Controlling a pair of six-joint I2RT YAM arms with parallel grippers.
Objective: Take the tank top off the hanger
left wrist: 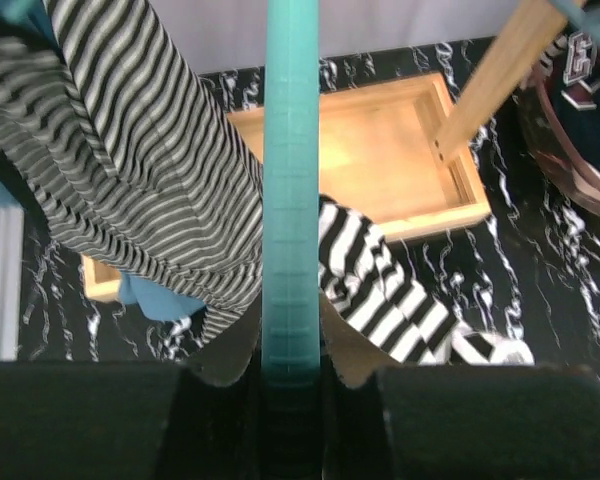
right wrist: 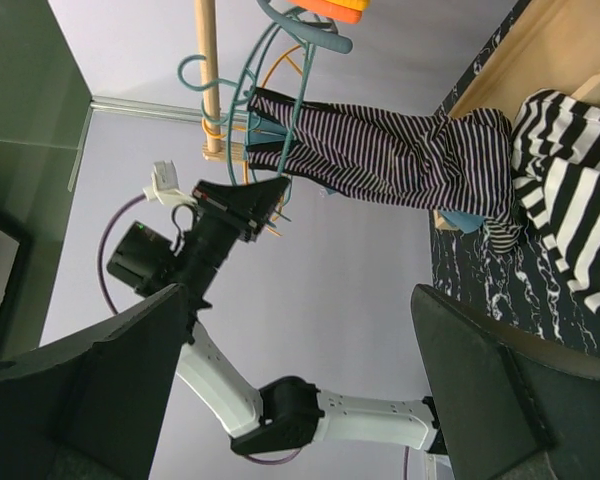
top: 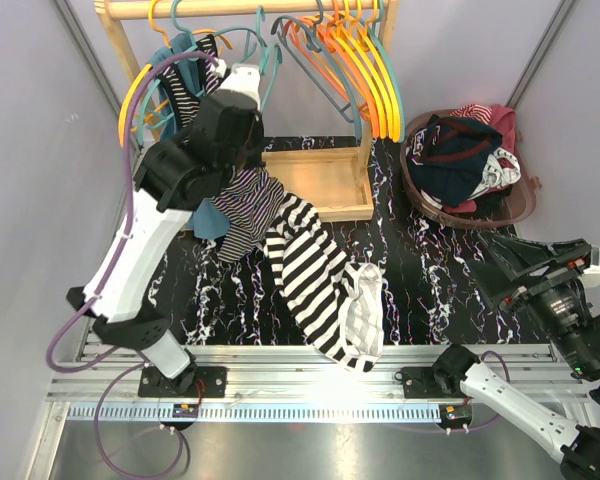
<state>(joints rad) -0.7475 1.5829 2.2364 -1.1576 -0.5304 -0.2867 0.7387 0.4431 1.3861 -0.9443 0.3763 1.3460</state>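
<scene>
A thin-striped tank top (top: pixel 246 205) hangs from a teal hanger (top: pixel 267 72) on the wooden rack; its lower part droops toward the table. My left gripper (top: pixel 242 88) is raised at the rack and shut on the teal hanger (left wrist: pixel 290 200), which runs straight up between the jaws in the left wrist view. The tank top (left wrist: pixel 130 170) drapes to the left of my left gripper (left wrist: pixel 291 350). My right gripper (top: pixel 497 270) is open and empty, raised at the right. In the right wrist view my right gripper (right wrist: pixel 295 370) faces the tank top (right wrist: pixel 380 160) from far away.
A wide-striped black and white garment (top: pixel 310 270) and a white one (top: pixel 366 312) lie on the marbled table. A wooden tray (top: pixel 325 182) forms the rack base. Several orange and grey hangers (top: pixel 365 60) hang on the rail. A basket (top: pixel 473 217) of clothes stands at right.
</scene>
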